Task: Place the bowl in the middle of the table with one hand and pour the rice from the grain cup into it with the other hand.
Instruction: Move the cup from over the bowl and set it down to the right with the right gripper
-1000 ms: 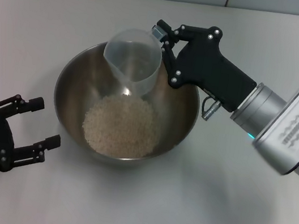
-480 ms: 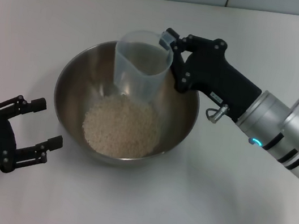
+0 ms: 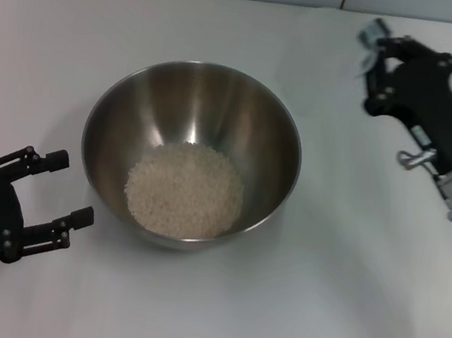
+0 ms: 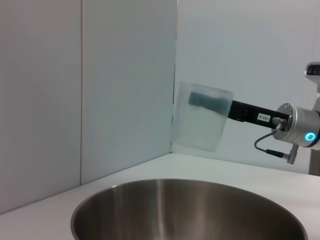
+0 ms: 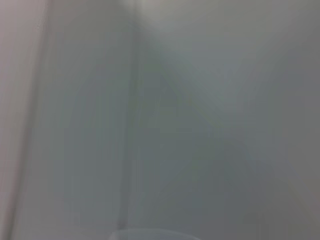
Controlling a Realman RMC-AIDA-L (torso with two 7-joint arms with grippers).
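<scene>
A white tabletop (image 3: 184, 318) fills the head view. At about eight o'clock from its middle, the left tool (image 3: 58, 189) rests low with its two black fingers (image 3: 45, 159) spread apart, grasping nothing, just beside the bowl. The steel bowl (image 3: 191, 153) sits at the centre, upright, with a pale mound of rice (image 3: 184, 190) in its bottom. At about two o'clock, well apart from the bowl, the right tool (image 3: 381, 60) hangs above the tabletop. In the left wrist view it grips the clear grain cup (image 4: 200, 116), held in the air beyond the bowl's rim.
</scene>
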